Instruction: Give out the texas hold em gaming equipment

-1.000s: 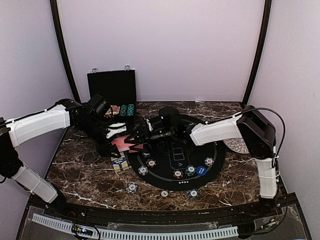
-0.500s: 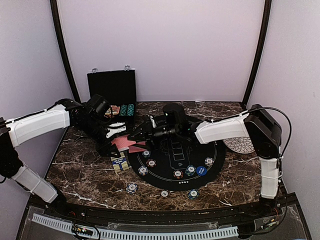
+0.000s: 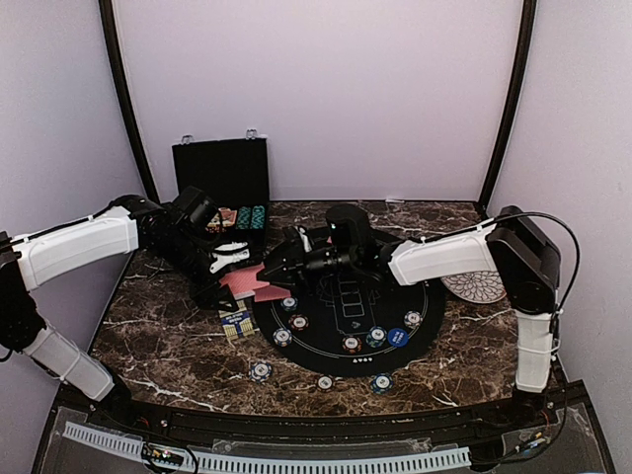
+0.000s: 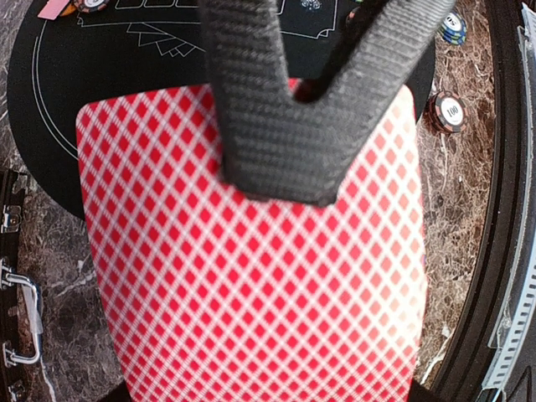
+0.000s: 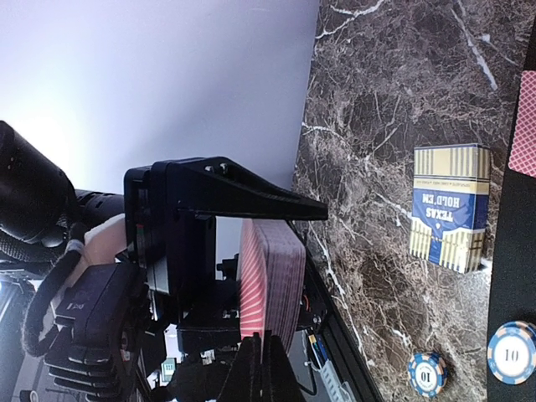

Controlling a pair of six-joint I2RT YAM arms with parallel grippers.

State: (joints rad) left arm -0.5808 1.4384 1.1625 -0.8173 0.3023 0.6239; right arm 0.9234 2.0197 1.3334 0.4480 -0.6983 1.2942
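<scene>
My left gripper (image 3: 225, 269) is shut on a deck of red-backed playing cards (image 3: 249, 283), held above the table's left side; the deck's back (image 4: 251, 268) fills the left wrist view and hides the fingers under it. My right gripper (image 3: 276, 268) reaches across from the right and is shut on the deck's top card at its far edge (image 5: 266, 368), its black fingers (image 4: 276, 126) lying over the card back. Striped poker chips (image 3: 298, 322) and a blue marker disc (image 3: 397, 337) lie on the round black mat (image 3: 341, 296). Another red-backed card (image 5: 524, 124) lies at the mat's edge.
A blue and cream card box (image 3: 235, 322) lies left of the mat. An open black case (image 3: 221, 178) with chips stands at the back left. A white patterned plate (image 3: 472, 287) sits at the right. Three chips (image 3: 261, 371) lie near the front edge.
My right gripper has closed from open onto the top card's edge and its arm has shifted slightly toward the back. The left arm and the deck have stayed still.
</scene>
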